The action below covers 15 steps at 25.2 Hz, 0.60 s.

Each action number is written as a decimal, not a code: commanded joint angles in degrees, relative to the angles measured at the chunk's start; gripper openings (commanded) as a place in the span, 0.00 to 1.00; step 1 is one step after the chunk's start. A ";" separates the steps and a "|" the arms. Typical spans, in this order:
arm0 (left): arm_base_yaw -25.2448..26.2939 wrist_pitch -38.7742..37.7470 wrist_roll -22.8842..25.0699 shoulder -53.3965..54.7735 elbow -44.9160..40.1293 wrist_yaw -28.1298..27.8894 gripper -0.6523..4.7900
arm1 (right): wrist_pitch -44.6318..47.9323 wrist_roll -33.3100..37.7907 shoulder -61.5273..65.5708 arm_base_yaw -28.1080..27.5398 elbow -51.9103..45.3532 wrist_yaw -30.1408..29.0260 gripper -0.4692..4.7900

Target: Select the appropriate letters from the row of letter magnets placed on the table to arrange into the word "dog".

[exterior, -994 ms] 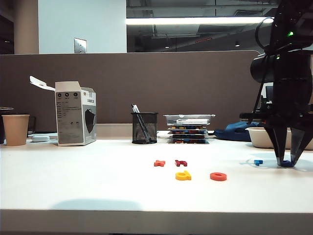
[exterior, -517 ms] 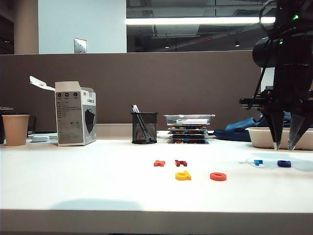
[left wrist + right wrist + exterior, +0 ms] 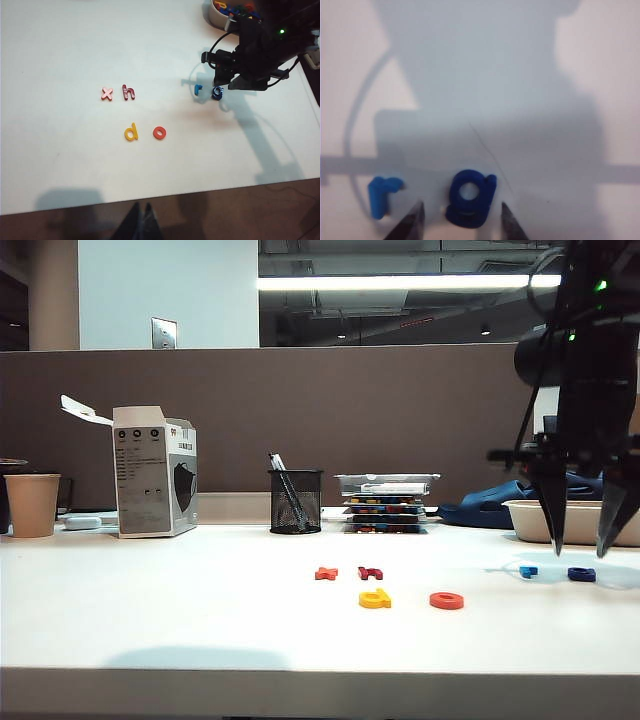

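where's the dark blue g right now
The dark blue g lies flat on the table at the far right of the exterior view, just right of the light blue r, directly beneath the open right gripper, not held.

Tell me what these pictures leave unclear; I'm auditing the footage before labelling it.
- Left pincer: left wrist view, only dark fingertips show at the frame edge, apparently closed; absent from the exterior view.
- Right pincer: right wrist view shows only two fingertips, open astride the dark blue "g".
- Bowl: left wrist view, cut off by the edge; its contents are unreadable.
- Stacked trays: exterior view, too small.
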 commanded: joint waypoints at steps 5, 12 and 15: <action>-0.07 0.31 0.11 -0.13 0.13 -0.37 0.11 | -0.07 0.39 2.19 0.13 0.04 0.09 0.45; -0.07 0.31 0.11 -0.13 0.13 -0.37 0.11 | -0.92 0.46 3.85 0.28 0.00 0.11 0.41; -0.07 0.31 0.11 -0.13 0.13 -0.37 0.11 | -0.87 0.50 3.85 0.28 0.00 0.09 0.30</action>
